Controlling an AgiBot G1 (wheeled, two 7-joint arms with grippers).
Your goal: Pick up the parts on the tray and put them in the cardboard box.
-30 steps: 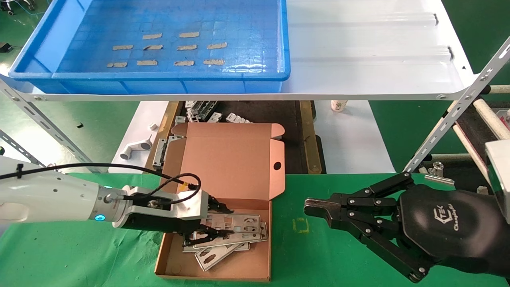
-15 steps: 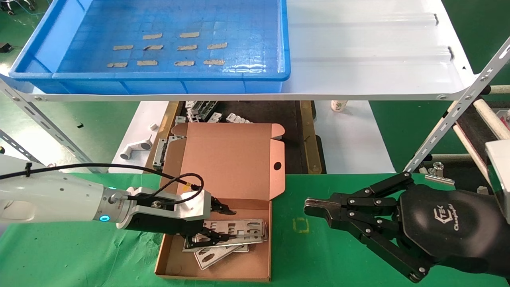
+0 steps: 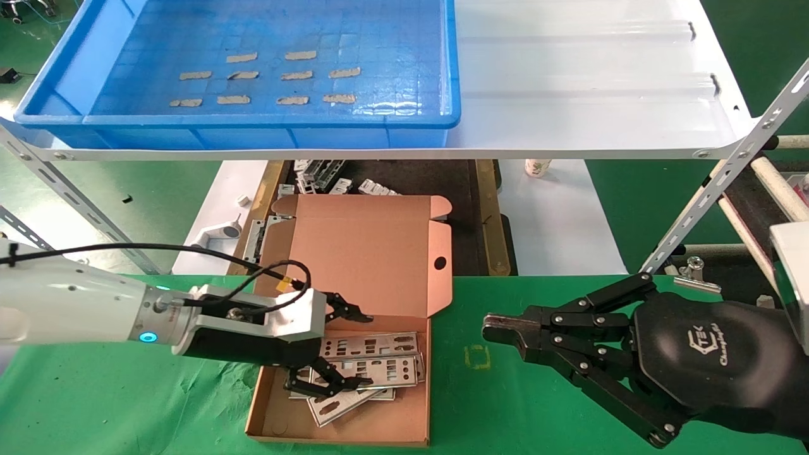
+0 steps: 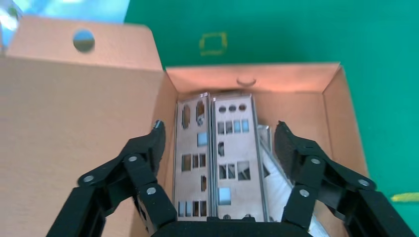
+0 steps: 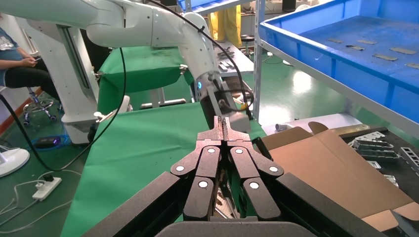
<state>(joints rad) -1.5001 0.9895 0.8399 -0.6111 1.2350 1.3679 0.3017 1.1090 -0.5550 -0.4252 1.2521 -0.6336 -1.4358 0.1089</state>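
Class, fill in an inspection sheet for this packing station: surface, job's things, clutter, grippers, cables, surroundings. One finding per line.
Surface: green cloth covers the table.
Job's things: parts stacked in the open cardboard box; tray holds only tape strips.
Clutter: white bracket pieces behind the box.
Grippers: left gripper open over the parts; right gripper shut, parked beside the box.
Cables: black cable along the left arm.
Surroundings: white shelf under the tray.

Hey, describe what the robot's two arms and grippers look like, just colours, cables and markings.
The left arm is glossy white, with a glowing blue ring light, a silver wrist block and a black cable looped over it. The left gripper has black linkage fingers. The right gripper is all black, its links studded with silver rivets, its rounded housing carrying a white logo.
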